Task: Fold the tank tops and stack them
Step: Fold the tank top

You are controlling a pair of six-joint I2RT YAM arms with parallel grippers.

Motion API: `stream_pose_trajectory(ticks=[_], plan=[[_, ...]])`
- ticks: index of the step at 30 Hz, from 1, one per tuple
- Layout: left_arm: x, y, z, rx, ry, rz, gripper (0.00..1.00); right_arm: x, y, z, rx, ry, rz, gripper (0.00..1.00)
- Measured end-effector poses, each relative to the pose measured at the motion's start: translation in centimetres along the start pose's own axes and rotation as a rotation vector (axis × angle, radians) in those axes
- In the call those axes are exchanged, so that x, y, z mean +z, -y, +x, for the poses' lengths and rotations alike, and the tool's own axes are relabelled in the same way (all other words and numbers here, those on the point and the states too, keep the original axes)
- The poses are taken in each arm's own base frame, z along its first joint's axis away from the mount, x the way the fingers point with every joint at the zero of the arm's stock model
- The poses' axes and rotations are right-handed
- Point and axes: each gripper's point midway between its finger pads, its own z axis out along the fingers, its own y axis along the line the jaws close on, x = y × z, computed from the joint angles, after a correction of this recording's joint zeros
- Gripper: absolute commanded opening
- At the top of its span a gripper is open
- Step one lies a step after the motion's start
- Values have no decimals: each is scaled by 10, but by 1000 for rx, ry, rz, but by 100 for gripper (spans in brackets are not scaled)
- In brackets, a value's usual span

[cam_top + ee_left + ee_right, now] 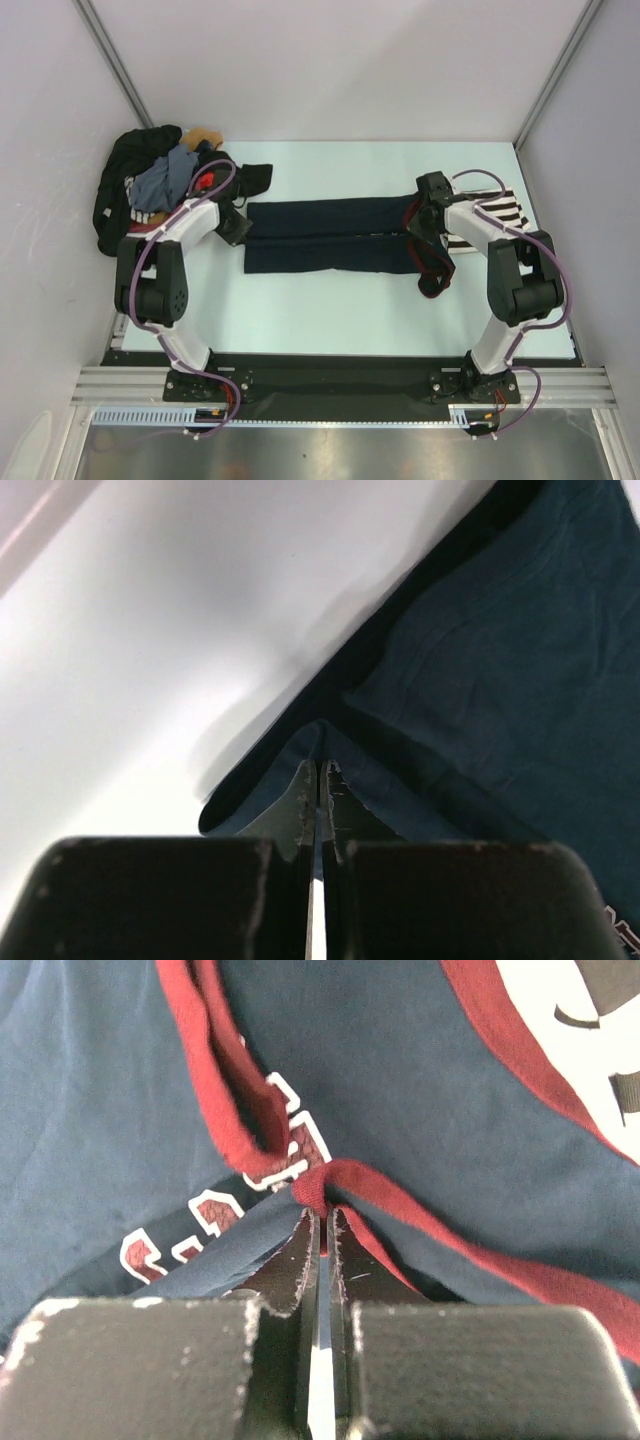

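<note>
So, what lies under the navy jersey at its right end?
The striped tank top shows past the navy jersey at its red-trimmed edge. How far it reaches underneath is hidden by the jersey and the right arm.

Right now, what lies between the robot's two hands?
The navy jersey spans from left hand to right hand, each pinching an end; the top view shows it.

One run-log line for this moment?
phase: folding navy jersey; left gripper: shut on its edge; right gripper: shut on its red trim; striped top: far right
</note>
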Motion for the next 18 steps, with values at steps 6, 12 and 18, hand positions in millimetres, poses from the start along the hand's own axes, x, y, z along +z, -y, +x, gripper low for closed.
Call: stream_pose_trajectory(ticks=[6, 12, 18], plan=[[1, 11, -9, -1, 11, 7, 0, 11, -4, -7, 5, -3, 11, 0], [9, 15, -12, 4, 13, -6, 2, 18, -11, -14, 2, -1, 12, 3], [14, 13, -13, 18, 10, -22, 24, 22, -14, -19, 2, 2, 12, 9]])
